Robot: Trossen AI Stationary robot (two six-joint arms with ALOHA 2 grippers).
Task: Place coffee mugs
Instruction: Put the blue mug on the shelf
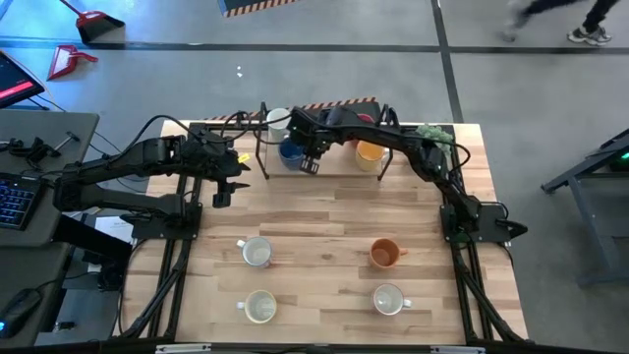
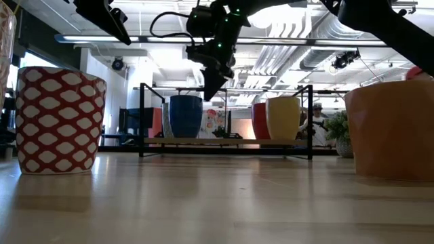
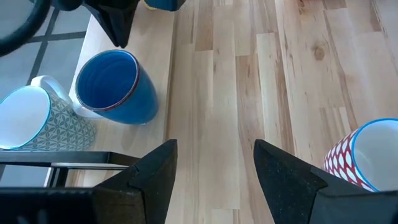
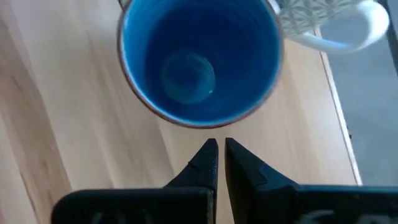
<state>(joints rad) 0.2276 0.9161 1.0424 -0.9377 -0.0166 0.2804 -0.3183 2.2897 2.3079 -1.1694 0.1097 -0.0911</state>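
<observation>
A blue mug [image 1: 290, 150] [image 4: 199, 59] stands upright on a low shelf [image 2: 224, 141] at the table's far edge. Beside it are a white patterned mug [image 1: 278, 120] [image 3: 31, 121], a yellow mug [image 1: 369, 152] and a red mug [image 2: 260, 120]. My right gripper [image 1: 311, 164] [image 4: 216, 149] is shut, pointing down, just to the near right of the blue mug's rim, with nothing between its fingers. My left gripper [image 1: 221, 192] [image 3: 214, 168] hangs open above bare wood at the far left. On the near half stand an orange mug [image 1: 384, 254] and three pale mugs [image 1: 257, 252] [image 1: 260, 307] [image 1: 390, 299]. My right gripper's shut fingertips [image 4: 208, 152] come from above, slanting down, and end right beside the outside of the blue mug's rim [image 4: 208, 126]. I cannot tell whether they touch it. The mug stands upright on the shelf.
A dark metal frame [image 1: 260, 138] [image 2: 310, 122] stands around the shelf. A small green plant [image 1: 432, 133] sits at the far right corner. A red-and-white patterned mug [image 2: 60, 122] [image 3: 364, 162] stands near my left gripper. Bare wood lies across the table's middle [image 1: 314, 211].
</observation>
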